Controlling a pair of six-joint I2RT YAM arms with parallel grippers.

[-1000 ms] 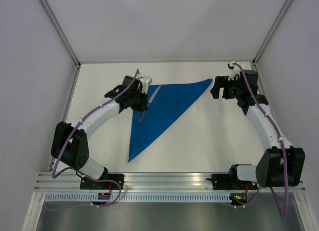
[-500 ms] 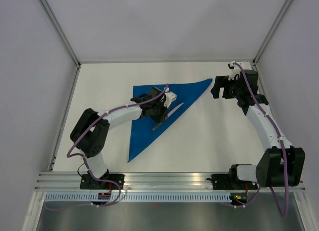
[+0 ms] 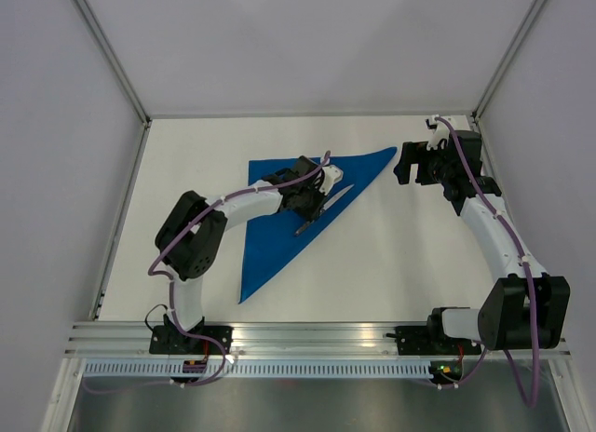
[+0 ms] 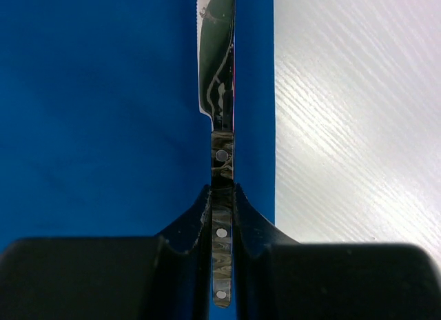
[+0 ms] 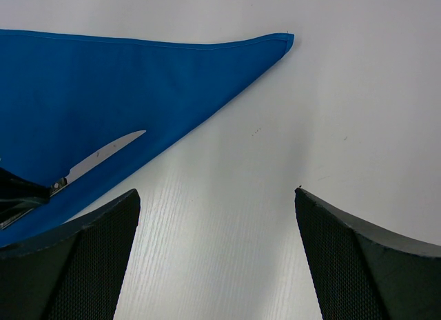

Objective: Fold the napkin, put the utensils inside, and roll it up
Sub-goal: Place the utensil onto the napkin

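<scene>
Left gripper [image 4: 222, 196] pinches slim silvery metal knife [image 4: 217, 92] by handle over folded bright blue cloth napkin [image 4: 103, 92]. Best: lay flat, inside hem. Right gripper [image 5: 215, 196] wide, empty, near far-right corner.

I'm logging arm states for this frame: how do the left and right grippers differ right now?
The left gripper is shut on the knife handle; the right gripper is open and holds nothing. The left gripper is over the blue napkin, near its long edge; the right gripper is over bare table, beside the napkin's pointed corner. Both have black fingers.
</scene>
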